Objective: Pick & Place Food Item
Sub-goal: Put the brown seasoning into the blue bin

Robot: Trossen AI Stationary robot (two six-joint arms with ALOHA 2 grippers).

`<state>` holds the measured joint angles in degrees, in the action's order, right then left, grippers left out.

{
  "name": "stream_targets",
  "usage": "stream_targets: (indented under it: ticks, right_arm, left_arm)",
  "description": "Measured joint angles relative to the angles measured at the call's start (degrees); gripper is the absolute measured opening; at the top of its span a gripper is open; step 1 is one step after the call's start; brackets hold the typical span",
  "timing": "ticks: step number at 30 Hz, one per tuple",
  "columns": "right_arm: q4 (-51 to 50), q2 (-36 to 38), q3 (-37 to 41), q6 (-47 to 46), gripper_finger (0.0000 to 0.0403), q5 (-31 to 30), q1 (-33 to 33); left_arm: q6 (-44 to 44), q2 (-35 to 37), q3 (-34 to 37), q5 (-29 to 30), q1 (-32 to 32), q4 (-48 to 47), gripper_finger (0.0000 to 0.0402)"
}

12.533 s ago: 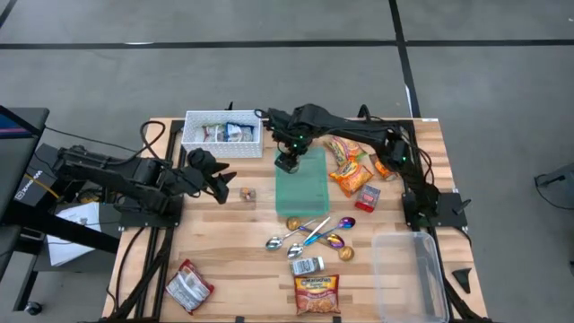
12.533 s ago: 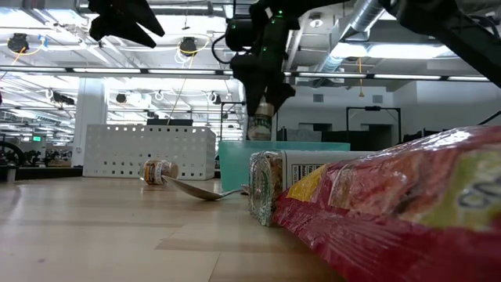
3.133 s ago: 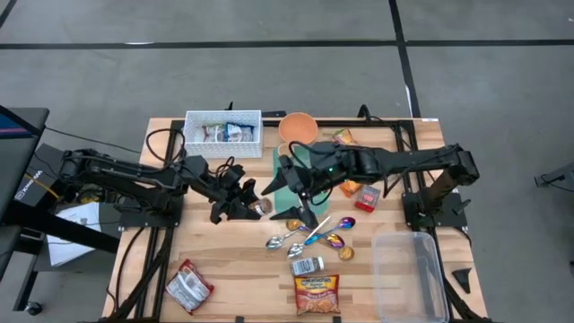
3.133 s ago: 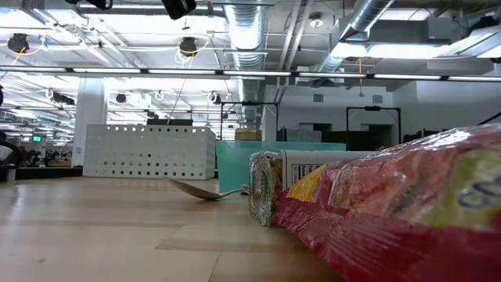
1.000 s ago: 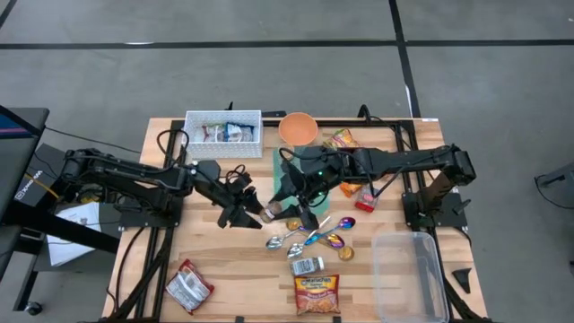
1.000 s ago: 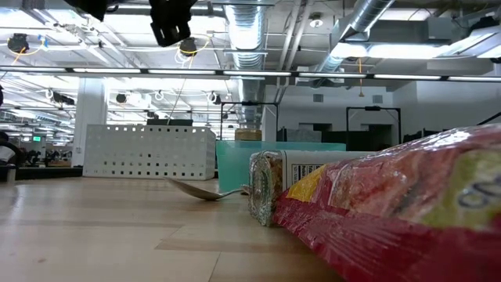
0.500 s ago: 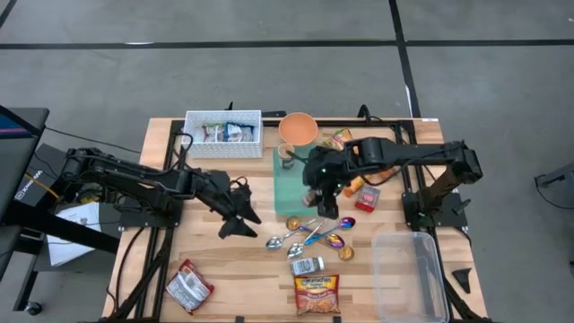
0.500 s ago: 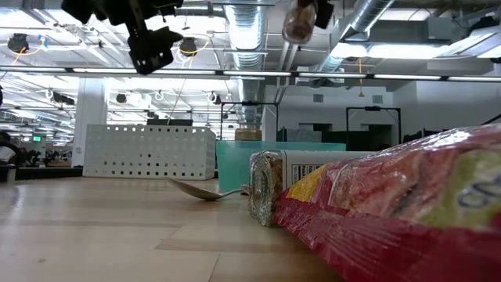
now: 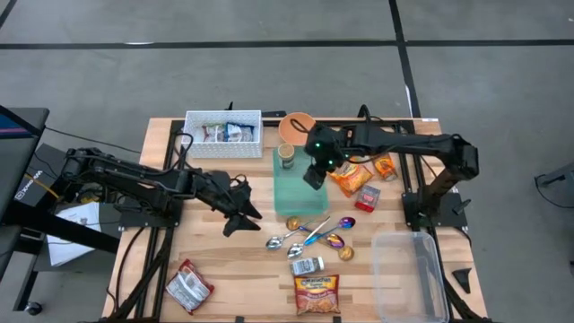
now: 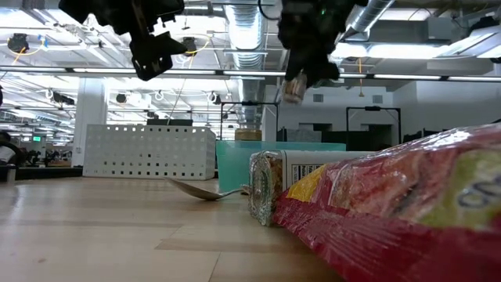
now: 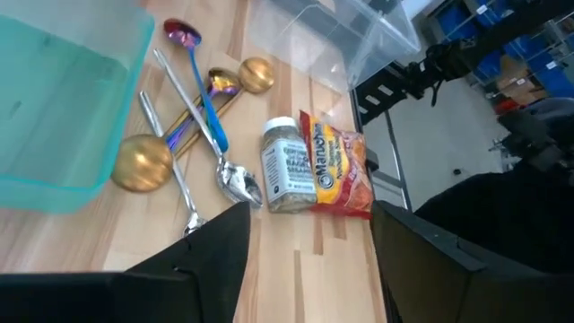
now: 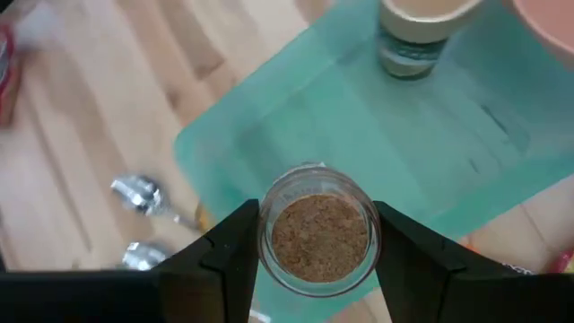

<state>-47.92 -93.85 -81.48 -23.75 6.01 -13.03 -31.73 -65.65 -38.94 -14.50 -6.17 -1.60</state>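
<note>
My right gripper point(image 12: 314, 260) is shut on a small clear jar of brown powder point(image 12: 314, 235) and hangs over the teal bin point(image 9: 300, 188) at the table's middle. The low view shows the jar point(image 10: 294, 86) tilted below the gripper, well above the bin. A second jar point(image 9: 287, 154) stands upright on its base in the bin's far left corner. My left gripper point(image 9: 240, 215) hovers open left of the bin with nothing between its fingers point(image 11: 215, 260), and it shows high up in the low view point(image 10: 153, 51). My right gripper pinches the jar's round side wall point(image 12: 269, 235) between its two fingers, one on each side. The fingers come slanting down from above. The jar is lifted clear and tilted, above the teal bin's floor.
A white perforated basket point(image 9: 222, 132) and an orange bowl point(image 9: 298, 127) stand at the far edge. Snack bags point(image 9: 352, 175) lie right of the bin. Spoons point(image 9: 309, 235), a lying spice jar point(image 9: 308, 266), a noodle packet point(image 9: 317, 294) and a clear tub point(image 9: 408, 274) fill the near side.
My right gripper has carried the jar from beside my left gripper toward the table's far right, rolled its wrist, and come down over the teal bin. My left gripper has tipped downward and moved toward the table's near side.
</note>
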Motion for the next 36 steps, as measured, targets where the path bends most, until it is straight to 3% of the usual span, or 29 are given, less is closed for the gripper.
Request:
stream_targets:
  ticks: [8, 21, 36]
  right_arm:
    - [5.25, -4.36, 2.37, -1.79, 0.0173, -1.67, -3.42]
    - [6.18, -13.72, 0.68, -0.81, 0.0173, -8.94, -1.21]
    - [8.84, -17.11, 0.53, 4.14, 0.0173, -12.12, -4.52]
  left_arm:
    - [0.0, 0.02, -0.07, 0.08, 0.0, -1.26, 0.0206]
    - [-0.46, 0.02, -0.07, 1.27, 0.0, -3.77, 0.0186]
    - [-3.67, 0.02, -0.07, 1.22, -0.2, -3.52, 0.0182]
